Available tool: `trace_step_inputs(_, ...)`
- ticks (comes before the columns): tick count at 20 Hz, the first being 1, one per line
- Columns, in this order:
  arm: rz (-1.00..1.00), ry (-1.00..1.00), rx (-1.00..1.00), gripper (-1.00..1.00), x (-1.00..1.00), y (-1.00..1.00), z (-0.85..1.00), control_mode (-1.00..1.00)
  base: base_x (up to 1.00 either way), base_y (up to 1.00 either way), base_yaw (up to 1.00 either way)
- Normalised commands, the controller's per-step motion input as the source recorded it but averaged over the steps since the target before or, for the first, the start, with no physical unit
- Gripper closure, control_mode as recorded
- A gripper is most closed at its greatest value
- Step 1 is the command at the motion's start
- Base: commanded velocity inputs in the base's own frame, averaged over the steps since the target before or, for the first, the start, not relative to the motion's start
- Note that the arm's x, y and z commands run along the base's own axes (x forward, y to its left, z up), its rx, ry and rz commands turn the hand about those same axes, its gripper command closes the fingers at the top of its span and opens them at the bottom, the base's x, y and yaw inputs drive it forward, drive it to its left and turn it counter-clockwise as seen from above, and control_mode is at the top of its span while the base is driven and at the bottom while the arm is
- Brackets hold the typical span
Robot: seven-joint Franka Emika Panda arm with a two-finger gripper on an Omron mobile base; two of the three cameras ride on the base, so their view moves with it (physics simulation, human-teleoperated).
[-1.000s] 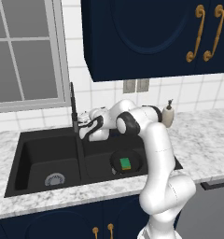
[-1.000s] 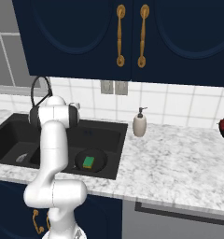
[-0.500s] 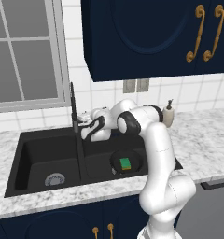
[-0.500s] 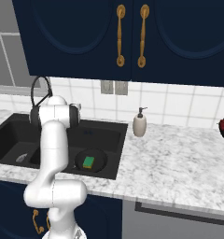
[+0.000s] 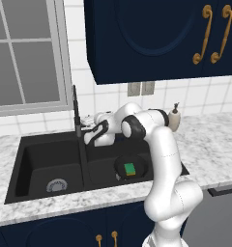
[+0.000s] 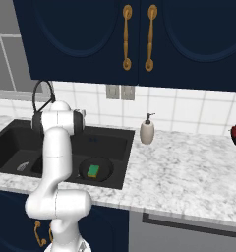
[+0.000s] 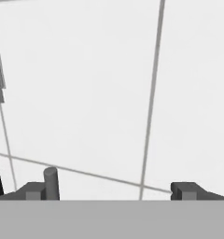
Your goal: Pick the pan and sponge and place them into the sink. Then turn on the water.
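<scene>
Sink (image 5: 21, 166) at far left of the left base view: a black double basin set in the marble tabletop (image 5: 210, 144), its left bowl holding just a silver drain (image 5: 56, 185). Next rightward stands the black faucet (image 5: 78, 126) on the divider line, with no stream visible from it, so the water step appears undone. The pincer (image 5: 89, 129) hovers just beside the faucet, jaws spread wide and holding nothing; in the hand view the fingertips (image 7: 186, 190) frame white wall tile (image 7: 86, 93) and a small grey post (image 7: 51, 181) near one tip. Further right, the pan (image 5: 137, 164) lies in the right bowl with the sponge (image 5: 130, 169) on it, so both placements look complete. The soap dispenser (image 5: 174, 118) stands on the tabletop behind the arm.

Risk: the open jaws could slide past the lever or jam against the faucet neck, given the close wall. Free room lies mainly above the basins; the tiled backsplash and window sill (image 5: 31, 110) bound the rear.
</scene>
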Motion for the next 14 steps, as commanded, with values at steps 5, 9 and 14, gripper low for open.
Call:
trace_step_inputs(5,-0.05,-0.01,0.00,-1.00,0.00,-0.62,0.00,-1.00,0.00,0.00,0.00)
trace_step_inputs(9,-0.05,0.00,0.01,-1.00,0.04,-0.87,0.00,-1.00,0.00,0.00,0.00)
trace_step_inputs(14,-0.03,0.00,0.02,-1.00,0.01,-1.00,0.00,-1.00,0.00,0.00,0.00)
